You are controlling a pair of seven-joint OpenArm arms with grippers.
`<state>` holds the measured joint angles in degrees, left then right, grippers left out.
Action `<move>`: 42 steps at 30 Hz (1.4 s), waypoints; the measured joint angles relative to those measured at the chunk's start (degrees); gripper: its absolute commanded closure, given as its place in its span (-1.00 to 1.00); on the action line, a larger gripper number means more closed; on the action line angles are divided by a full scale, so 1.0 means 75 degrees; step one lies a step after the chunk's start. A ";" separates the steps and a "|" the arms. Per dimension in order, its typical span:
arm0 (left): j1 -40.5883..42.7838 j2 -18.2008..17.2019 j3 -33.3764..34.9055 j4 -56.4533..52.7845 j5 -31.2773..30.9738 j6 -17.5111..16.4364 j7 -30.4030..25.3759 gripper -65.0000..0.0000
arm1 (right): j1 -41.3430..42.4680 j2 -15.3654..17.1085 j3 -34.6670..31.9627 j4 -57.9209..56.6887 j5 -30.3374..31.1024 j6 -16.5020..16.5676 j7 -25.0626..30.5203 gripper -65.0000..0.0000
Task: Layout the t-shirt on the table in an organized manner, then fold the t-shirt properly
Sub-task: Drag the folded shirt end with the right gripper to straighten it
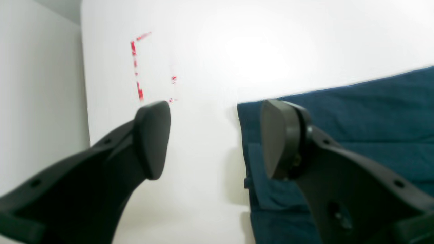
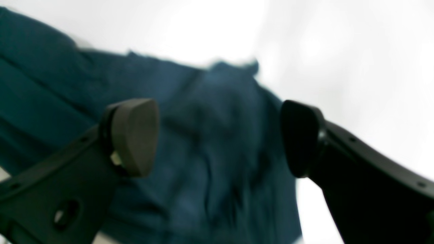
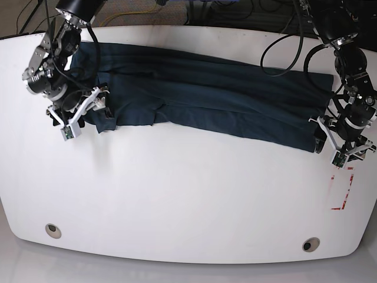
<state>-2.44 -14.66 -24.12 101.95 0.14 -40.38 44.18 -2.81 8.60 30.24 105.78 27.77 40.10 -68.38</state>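
The t-shirt (image 3: 200, 94) lies in a long folded band across the far half of the table (image 3: 188, 200). Left gripper (image 1: 213, 139) part open at its end (one finger over cloth, one over bare tabletop); right gripper (image 2: 218, 139) spread wide, empty above the other end.

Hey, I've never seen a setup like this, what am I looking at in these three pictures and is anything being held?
This is a two-armed robot at a white table. The base view looks down from above; the other two come from cameras mounted on each wrist, looking out past the fingers. A dark teal t-shirt lies folded into a long band across the table. The left hand is at one end of the band, one finger over the cloth, one over bare table beside red tape marks. The right hand hangs over the bunched other end. Both hands are open; neither holds anything.
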 measured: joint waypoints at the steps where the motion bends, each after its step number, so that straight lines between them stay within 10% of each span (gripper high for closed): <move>1: 0.0003 -0.0006 -0.0003 -0.0003 0.0000 0.0006 -0.0003 -0.22 | 0.0111 -0.0006 -0.0087 -0.0131 -0.0160 -0.0009 0.0009 -0.60; 15: 0.0012 -0.0026 -0.0015 -0.0251 0.0000 0.0003 0.0003 -0.21 | 0.0615 0.0000 -0.0580 -0.1920 -0.0679 -0.0023 0.0519 -0.52; 28: 0.0119 -0.0026 -0.0015 -0.0294 -0.0009 0.0003 -0.0006 -0.21 | 0.0603 -0.0003 -0.0583 -0.2055 -0.0673 -0.0023 0.0656 0.97; 42: 0.0221 -0.0020 0.0009 -0.0318 -0.0006 0.0003 -0.0003 -0.21 | 0.0408 0.0000 -0.0583 -0.1207 -0.0621 -0.0017 0.0644 1.00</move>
<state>-0.78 -14.81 -24.05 99.57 0.10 -40.36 44.16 0.25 8.60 25.87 96.73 23.11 39.97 -63.55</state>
